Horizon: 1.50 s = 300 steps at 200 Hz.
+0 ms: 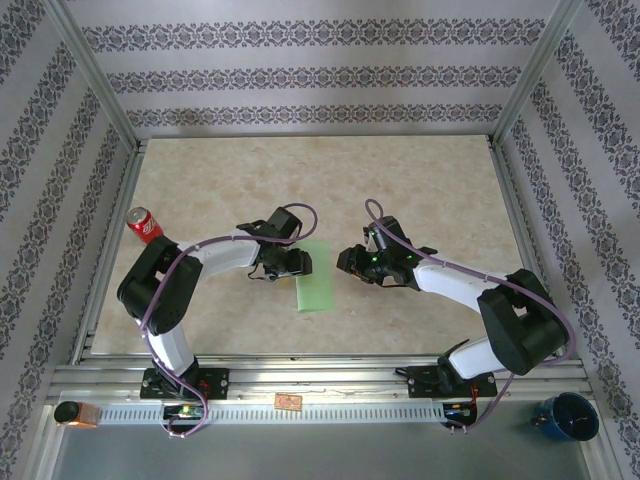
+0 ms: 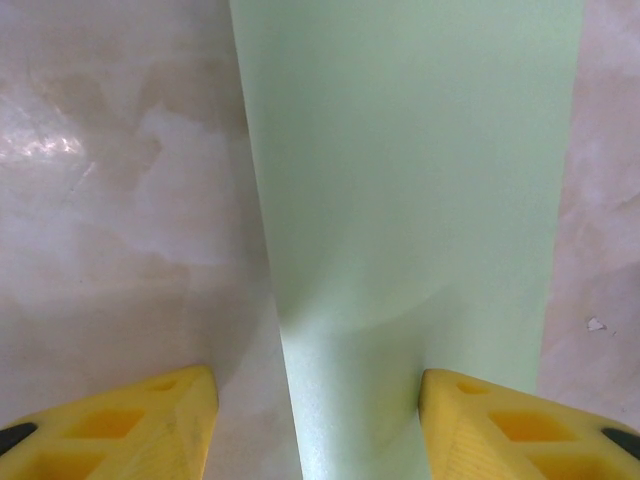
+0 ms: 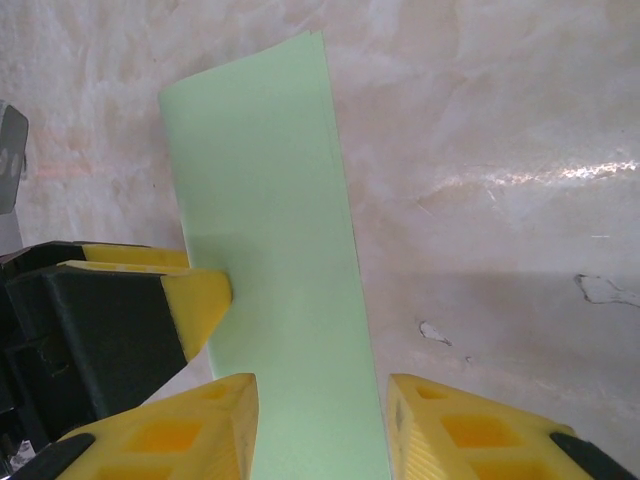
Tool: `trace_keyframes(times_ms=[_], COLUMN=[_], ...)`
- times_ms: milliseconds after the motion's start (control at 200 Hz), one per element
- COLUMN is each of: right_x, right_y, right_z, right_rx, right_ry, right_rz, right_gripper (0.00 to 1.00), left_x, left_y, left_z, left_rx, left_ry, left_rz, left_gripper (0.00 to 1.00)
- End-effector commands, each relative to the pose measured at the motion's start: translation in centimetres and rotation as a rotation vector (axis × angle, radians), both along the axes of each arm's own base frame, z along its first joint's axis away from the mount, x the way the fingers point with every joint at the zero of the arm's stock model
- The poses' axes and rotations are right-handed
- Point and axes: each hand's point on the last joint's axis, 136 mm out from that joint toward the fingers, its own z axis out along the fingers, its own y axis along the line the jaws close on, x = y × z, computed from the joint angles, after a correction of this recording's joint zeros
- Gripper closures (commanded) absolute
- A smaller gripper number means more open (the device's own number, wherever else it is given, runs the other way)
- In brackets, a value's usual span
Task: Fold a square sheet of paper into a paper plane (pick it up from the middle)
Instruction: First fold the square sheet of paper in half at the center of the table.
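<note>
The square sheet of paper (image 1: 314, 277), light green, lies on the table folded into a long narrow strip; it has no paper plane shape. My left gripper (image 1: 292, 263) sits at the strip's left edge and my right gripper (image 1: 350, 262) just off its right edge. In the left wrist view the left gripper (image 2: 318, 388) is open, one finger over the bare table and the other finger (image 2: 500, 420) on the paper (image 2: 400, 180). In the right wrist view the right gripper (image 3: 320, 390) is open astride the strip (image 3: 270, 220), and a left-gripper finger (image 3: 195, 300) touches the strip's edge.
A red soda can (image 1: 144, 226) stands at the table's left side. A blue cup (image 1: 570, 416) stands off the table at the near right. Metal frame rails (image 1: 300, 378) border the marbled table (image 1: 300, 180), and patterned walls enclose it.
</note>
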Motion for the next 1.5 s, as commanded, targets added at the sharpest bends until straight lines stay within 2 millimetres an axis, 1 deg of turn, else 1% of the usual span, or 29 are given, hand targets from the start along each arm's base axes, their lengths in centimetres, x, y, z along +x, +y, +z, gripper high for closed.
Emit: trace_keyframes(times_ms=[0, 185, 395, 624, 704, 1009, 1494], right_x=[0.1, 0.1, 0.0, -0.1, -0.2, -0.1, -0.1], right_y=[-0.3, -0.3, -0.2, -0.4, -0.3, -0.3, -0.4], right_z=[0.5, 0.5, 0.6, 0.5, 0.4, 0.4, 0.4], right_rx=[-0.007, -0.006, -0.002, -0.005, -0.004, -0.003, -0.006], right_ry=[-0.022, -0.020, -0.021, -0.018, -0.014, -0.014, -0.012], right_rz=[-0.007, -0.005, -0.003, -0.009, -0.008, -0.006, -0.010], right_gripper=[0.60, 0.59, 0.59, 0.59, 0.59, 0.58, 0.58], left_x=[-1.4, -1.7, -1.7, -1.8, -1.9, -2.2, -2.6], left_y=[1.2, 1.8, 1.7, 2.1, 2.0, 2.8, 3.0], left_z=[-1.6, -2.2, -2.4, -2.9, -3.0, -3.6, -4.4], left_rx=[0.072, 0.114, 0.102, 0.118, 0.115, 0.156, 0.166], left_ry=[0.077, 0.098, 0.099, 0.112, 0.114, 0.133, 0.151], left_rz=[-0.041, -0.049, -0.025, 0.010, 0.002, 0.015, 0.016], left_gripper=[0.44, 0.44, 0.44, 0.44, 0.44, 0.43, 0.43])
